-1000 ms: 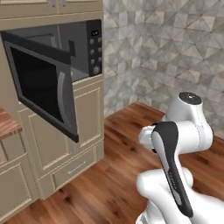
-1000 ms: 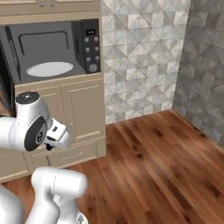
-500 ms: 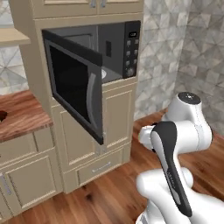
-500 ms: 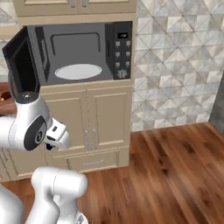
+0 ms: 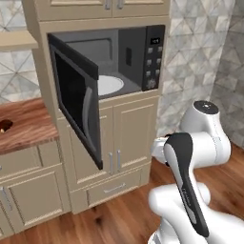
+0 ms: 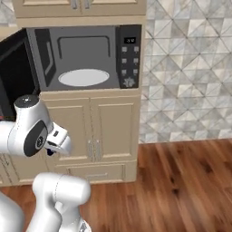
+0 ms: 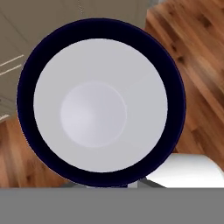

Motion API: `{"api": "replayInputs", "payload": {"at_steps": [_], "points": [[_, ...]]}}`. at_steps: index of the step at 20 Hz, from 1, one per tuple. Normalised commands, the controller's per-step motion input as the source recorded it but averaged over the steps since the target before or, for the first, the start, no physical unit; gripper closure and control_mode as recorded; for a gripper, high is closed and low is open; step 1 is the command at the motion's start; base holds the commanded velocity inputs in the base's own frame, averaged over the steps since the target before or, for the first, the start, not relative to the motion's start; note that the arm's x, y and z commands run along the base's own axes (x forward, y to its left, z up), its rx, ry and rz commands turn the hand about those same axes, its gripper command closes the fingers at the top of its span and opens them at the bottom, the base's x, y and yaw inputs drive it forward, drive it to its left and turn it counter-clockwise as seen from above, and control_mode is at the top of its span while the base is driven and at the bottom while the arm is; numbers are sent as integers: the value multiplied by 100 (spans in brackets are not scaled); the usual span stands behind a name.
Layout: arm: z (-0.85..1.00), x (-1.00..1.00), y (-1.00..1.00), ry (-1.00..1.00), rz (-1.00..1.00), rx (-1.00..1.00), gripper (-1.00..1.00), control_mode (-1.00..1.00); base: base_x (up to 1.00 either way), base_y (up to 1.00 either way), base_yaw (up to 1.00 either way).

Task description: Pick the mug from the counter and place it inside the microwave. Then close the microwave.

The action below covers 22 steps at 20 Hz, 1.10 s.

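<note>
Mug (image 7: 100,103) fills the hand view from above: a dark rim around a pale grey inside, seen straight down its mouth, with wood floor and beige cabinet fronts behind it. That closeness suggests it is off the counter (image 5: 24,126) and carried in the hand, whose fingers are drawn in narrow, most likely on the mug's rim or wall; the fingertips themselves are hidden behind the mug, so the exact hold is a guess.

So the pick looks done. The arm is folded low in front of the beige cabinets, below the level of the microwave (image 6: 86,56), and the mug is still well apart from the cavity.

The microwave stands open: its door (image 5: 76,100) is swung out to the left, toward the counter, and the white turntable plate (image 6: 84,77) lies bare inside. The button panel (image 6: 129,56) is on the right of the cavity.

Left to do, as I judge it: lift the mug up to the opening, carry it in past the door edge, set it on the turntable plate, let go and draw the hand out, then swing the door shut. Roughly the first half of the job is behind.
</note>
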Motion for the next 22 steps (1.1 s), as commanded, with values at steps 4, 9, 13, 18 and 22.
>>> {"api": "replayInputs", "payload": {"at_steps": [4, 9, 13, 18, 22], "points": [[0, 0, 0, 0, 0, 0, 100, 100, 70, -39, 16], [0, 0, 0, 0, 0, 0, 100, 100, 75, -26, 8], [0, 0, 0, 0, 0, 0, 100, 100, 67, -9, 20], [0, 0, 0, 0, 0, 0, 100, 100, 14, 1, 27], [0, 0, 0, 0, 0, 0, 100, 100, 0, 11, 36]]}}
